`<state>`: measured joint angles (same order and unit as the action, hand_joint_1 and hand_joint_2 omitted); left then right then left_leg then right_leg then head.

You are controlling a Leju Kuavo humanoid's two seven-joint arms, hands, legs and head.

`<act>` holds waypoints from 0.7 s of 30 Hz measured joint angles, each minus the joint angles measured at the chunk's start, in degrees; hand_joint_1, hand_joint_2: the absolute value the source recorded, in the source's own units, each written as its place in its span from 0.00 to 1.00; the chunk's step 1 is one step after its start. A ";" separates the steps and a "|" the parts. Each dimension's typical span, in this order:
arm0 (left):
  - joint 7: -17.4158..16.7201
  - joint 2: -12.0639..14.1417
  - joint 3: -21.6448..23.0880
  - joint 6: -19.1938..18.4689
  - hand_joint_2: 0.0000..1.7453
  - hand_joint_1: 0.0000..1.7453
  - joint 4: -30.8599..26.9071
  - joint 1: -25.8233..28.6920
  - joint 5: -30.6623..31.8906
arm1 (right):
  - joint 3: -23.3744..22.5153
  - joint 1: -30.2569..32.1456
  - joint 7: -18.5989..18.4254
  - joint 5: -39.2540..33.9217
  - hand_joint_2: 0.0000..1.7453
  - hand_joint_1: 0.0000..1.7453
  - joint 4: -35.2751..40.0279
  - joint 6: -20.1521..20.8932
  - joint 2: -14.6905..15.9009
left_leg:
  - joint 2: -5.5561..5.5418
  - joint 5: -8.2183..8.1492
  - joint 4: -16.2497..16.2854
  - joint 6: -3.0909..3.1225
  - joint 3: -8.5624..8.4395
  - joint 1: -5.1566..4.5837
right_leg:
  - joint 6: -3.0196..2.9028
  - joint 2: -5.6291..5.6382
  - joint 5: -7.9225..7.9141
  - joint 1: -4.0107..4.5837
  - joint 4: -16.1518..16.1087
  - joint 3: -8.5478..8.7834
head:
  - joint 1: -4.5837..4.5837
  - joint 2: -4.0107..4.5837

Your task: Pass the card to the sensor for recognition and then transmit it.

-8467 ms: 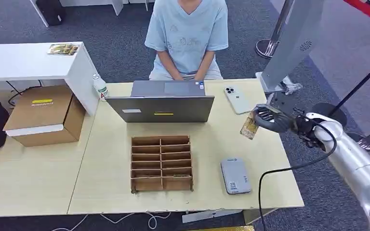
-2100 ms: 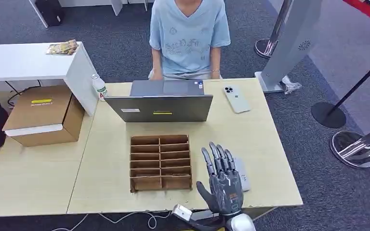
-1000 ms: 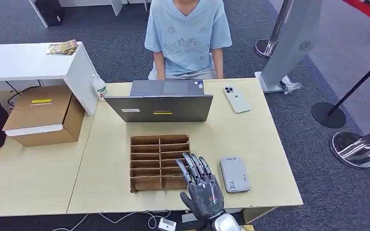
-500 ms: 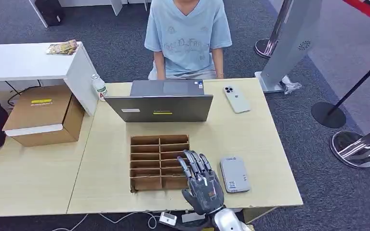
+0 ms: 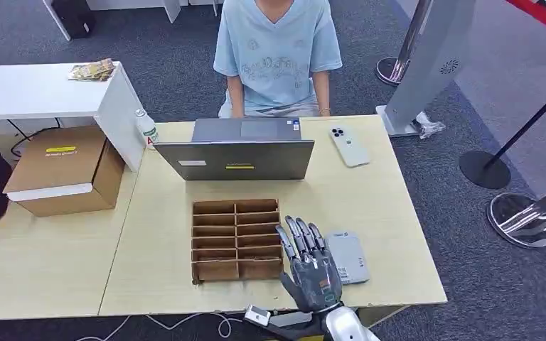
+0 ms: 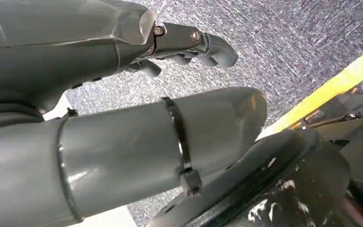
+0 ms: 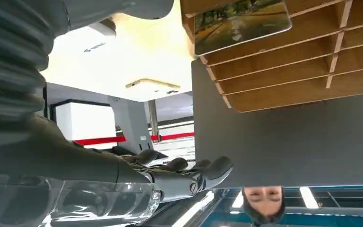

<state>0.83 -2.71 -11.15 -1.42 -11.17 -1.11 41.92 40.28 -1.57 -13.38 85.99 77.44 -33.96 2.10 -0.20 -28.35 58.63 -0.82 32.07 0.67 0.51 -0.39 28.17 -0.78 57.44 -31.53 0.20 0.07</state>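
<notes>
Right hand point(image 5: 311, 273) fingers point(image 5: 298, 238) spread, empty; left hand point(image 6: 189, 45) curled, empty. Risk: withdrawing fingers snag organizer point(image 5: 236, 240), dislodging card point(image 7: 241, 21).

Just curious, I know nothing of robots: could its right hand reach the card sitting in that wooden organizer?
Probably yes. The right hand hovers open beside the organizer, and the card stands upright in a slot, unobstructed.

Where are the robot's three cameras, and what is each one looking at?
Head view: high on the robot, looking down at the table; the open right hand hovers beside the organizer.
Left wrist view: behind the left hand, facing the carpet.
Right wrist view: behind the right hand, facing the organizer, a card in it, and the laptop.
Shared: head and right wrist views both show organizer and laptop.
</notes>
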 joint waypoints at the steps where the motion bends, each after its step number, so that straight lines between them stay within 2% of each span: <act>1: 0.07 0.00 -0.02 -0.04 0.00 0.00 0.00 0.00 0.04 | -0.11 0.18 0.00 0.04 1.00 0.08 0.33 0.13 0.00 | 0.00 0.00 0.00 0.00 0.00 0.00 | 0.00 0.00 0.00 0.00 0.00 -0.01 | 0.00 0.00; 6: 0.37 0.02 -0.07 -0.11 0.00 0.00 0.00 0.00 0.42 | -1.03 1.04 -0.09 0.61 1.00 0.13 1.46 0.39 0.02 | 0.00 0.00 0.00 0.00 0.00 0.00 | 0.00 0.00 0.00 0.00 0.00 0.00 | 0.00 0.00; 10: 0.39 0.02 -0.07 -0.11 0.00 0.00 0.00 0.00 0.42 | -1.07 1.46 -0.09 0.87 1.00 0.21 1.94 0.87 0.02 | 0.00 0.00 0.00 0.00 0.01 0.00 | 0.00 0.00 0.00 0.00 0.00 0.00 | 0.00 0.00; 19: 0.39 0.02 -0.11 -0.13 0.00 0.00 0.00 -0.01 0.50 | -1.07 1.68 -0.07 1.25 1.00 0.00 2.66 1.44 0.00 | 0.00 0.00 0.00 0.00 0.01 0.00 | 0.00 0.00 0.00 0.00 0.00 -0.01 | 0.00 0.00; 21: 0.52 0.02 -0.13 -0.13 0.00 0.00 0.00 0.00 0.57 | -1.11 1.73 -0.04 1.24 1.00 0.00 2.84 1.51 0.00 | 0.00 0.00 0.00 0.00 0.01 0.00 | 0.00 0.00 0.00 0.00 0.00 0.00 | 0.00 0.00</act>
<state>1.36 -2.69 -11.28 -1.55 -11.17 -1.11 42.49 39.17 0.15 -13.42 87.23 80.28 -32.46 2.10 -0.20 -28.35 58.63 -0.82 32.07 0.67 0.51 -0.38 28.17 -0.78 57.44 -31.54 0.20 0.07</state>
